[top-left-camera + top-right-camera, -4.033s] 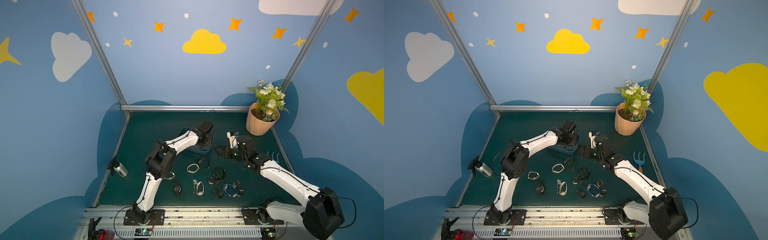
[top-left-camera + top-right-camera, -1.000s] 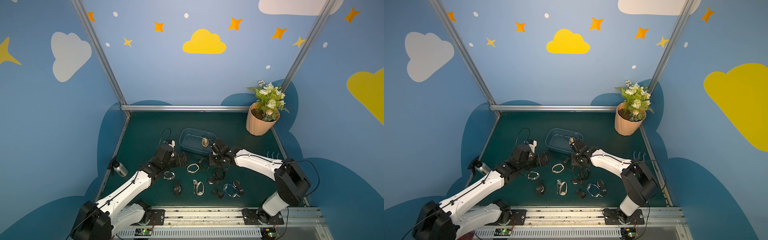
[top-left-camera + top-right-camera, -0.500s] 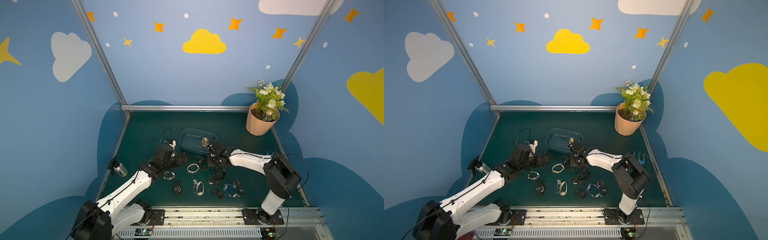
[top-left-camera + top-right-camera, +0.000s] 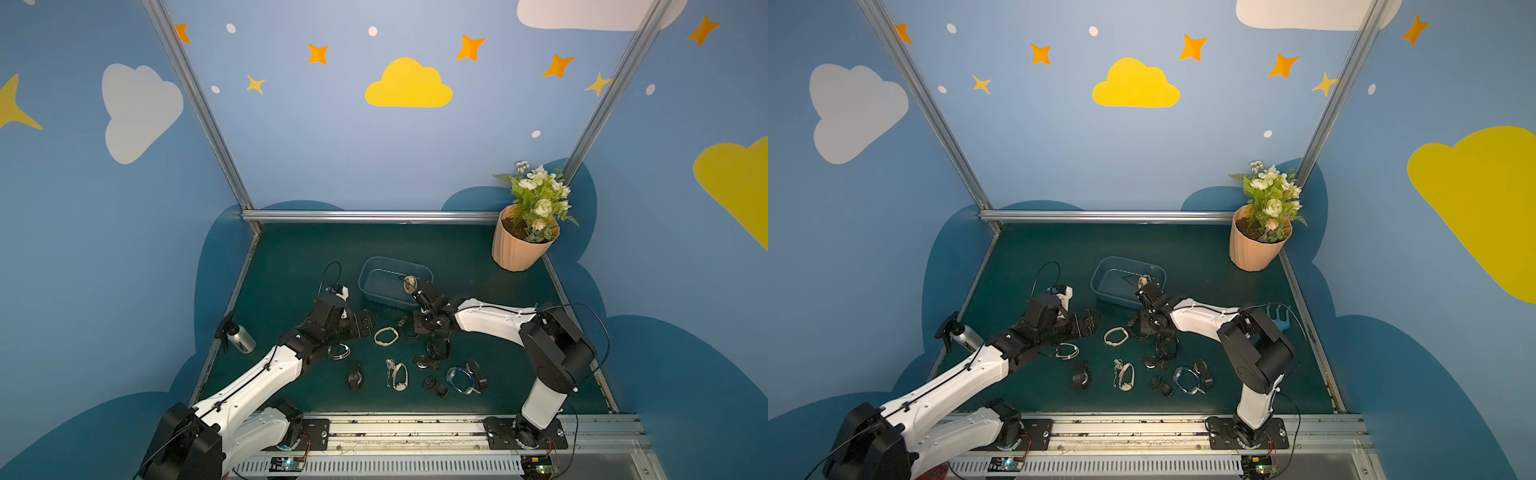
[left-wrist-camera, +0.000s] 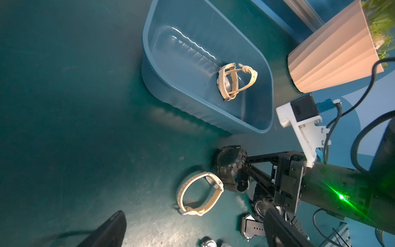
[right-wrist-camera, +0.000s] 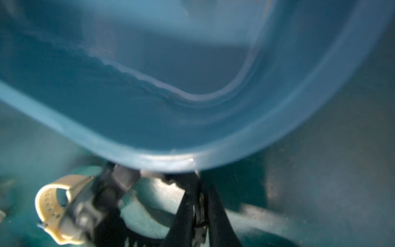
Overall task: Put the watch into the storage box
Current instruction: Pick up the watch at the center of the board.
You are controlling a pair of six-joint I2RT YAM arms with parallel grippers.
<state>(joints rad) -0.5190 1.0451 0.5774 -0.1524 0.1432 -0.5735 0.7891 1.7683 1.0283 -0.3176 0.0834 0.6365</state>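
Note:
The blue-grey storage box (image 4: 380, 298) (image 4: 1115, 296) (image 5: 205, 102) (image 6: 149, 132) sits mid-mat with a beige watch (image 5: 230, 83) (image 4: 410, 284) lying inside. Just in front of its near wall, my right gripper (image 4: 409, 323) (image 4: 1139, 326) (image 5: 245, 164) (image 6: 199, 196) is low on the mat, its jaws pinched on the strap of a black watch (image 5: 229, 162) (image 6: 109, 198). A second beige watch (image 5: 201, 194) (image 4: 385, 336) lies beside it. My left gripper (image 4: 365, 325) (image 4: 1090, 325) (image 5: 192, 235) is open and holds nothing, left of the watches.
Several more watches (image 4: 399, 376) lie scattered on the green mat toward the front rail. A peach flowerpot (image 4: 519, 249) stands at the back right. A silver bottle (image 4: 243, 340) lies at the left edge and a blue rake (image 4: 1280, 316) at the right.
The right gripper has closed its jaws on the black watch's strap and shifted slightly left along the box front. The left arm has shifted slightly toward the front rail, open.

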